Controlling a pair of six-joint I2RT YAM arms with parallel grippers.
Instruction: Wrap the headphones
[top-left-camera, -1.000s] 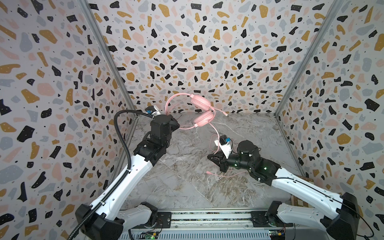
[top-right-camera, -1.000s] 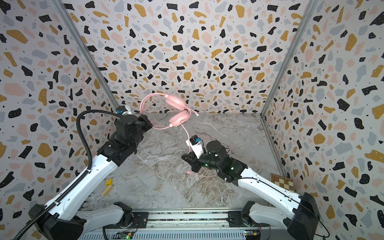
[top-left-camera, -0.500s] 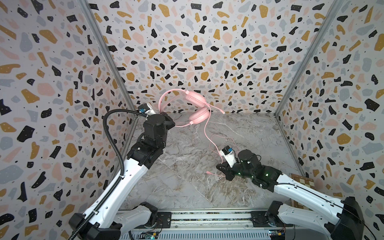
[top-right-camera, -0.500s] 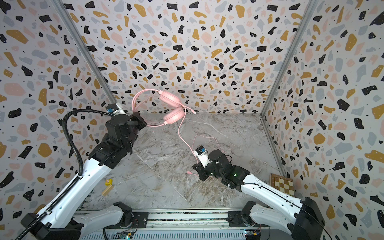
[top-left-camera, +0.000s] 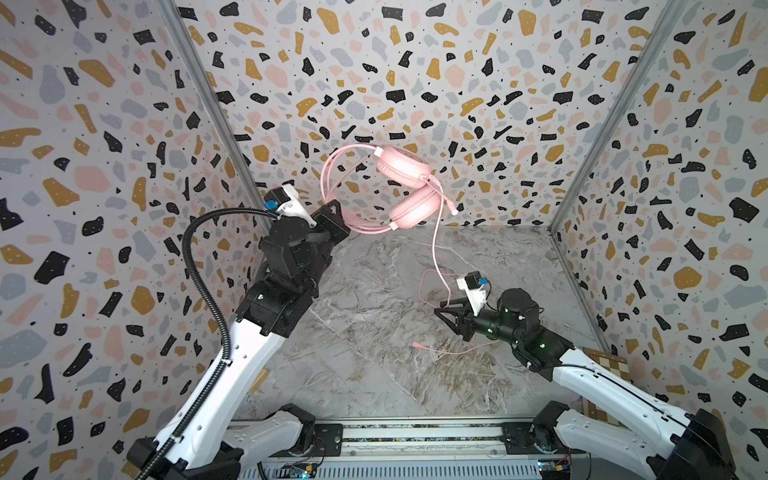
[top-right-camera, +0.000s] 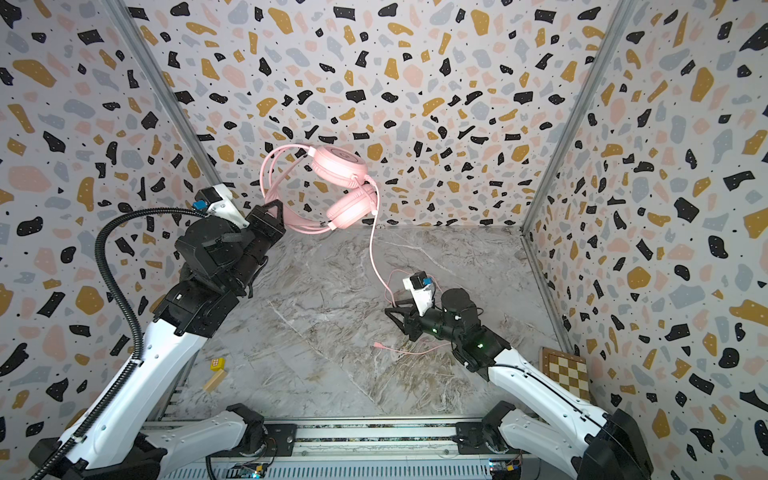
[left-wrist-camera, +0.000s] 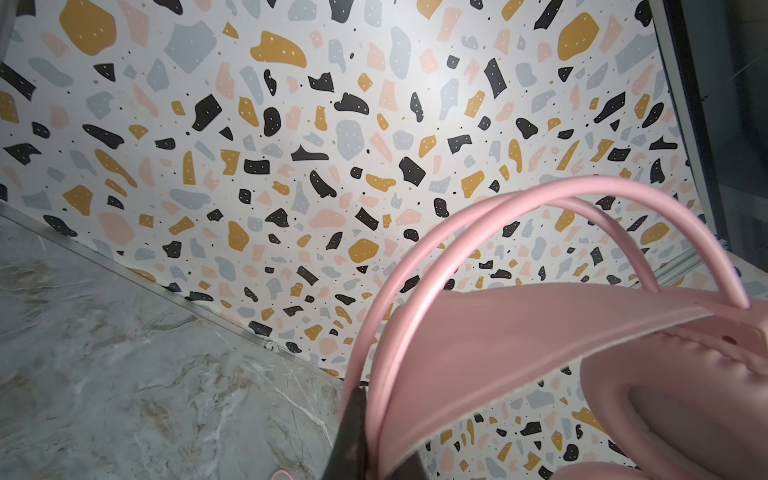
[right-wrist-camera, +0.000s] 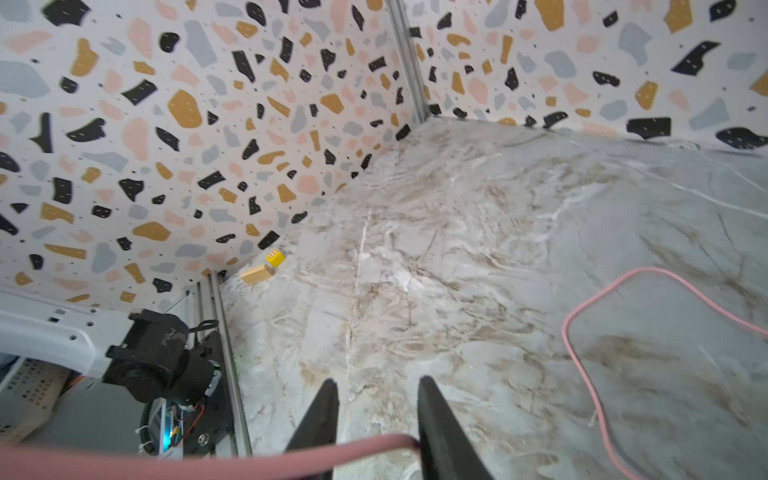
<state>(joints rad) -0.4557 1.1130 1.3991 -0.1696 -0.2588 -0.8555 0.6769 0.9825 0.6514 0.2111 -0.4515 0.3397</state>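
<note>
Terrazzo-patterned walls (top-left-camera: 374, 83) enclose a grey marble tabletop (top-left-camera: 365, 374). Above its far edge, the headphones (top-left-camera: 403, 166) hang in the air, with the left gripper (top-left-camera: 338, 222) clenched on their headband. Their cable (top-left-camera: 433, 245) drops to the tabletop and crosses between the right gripper (right-wrist-camera: 376, 380)'s parted, released fingers, and the plug (top-left-camera: 417, 344) lies nearby.

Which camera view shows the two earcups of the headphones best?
Both top views: the two earcups show whole, one above the other. The left wrist view crops both earcups; the right wrist view shows only the cable.
</note>
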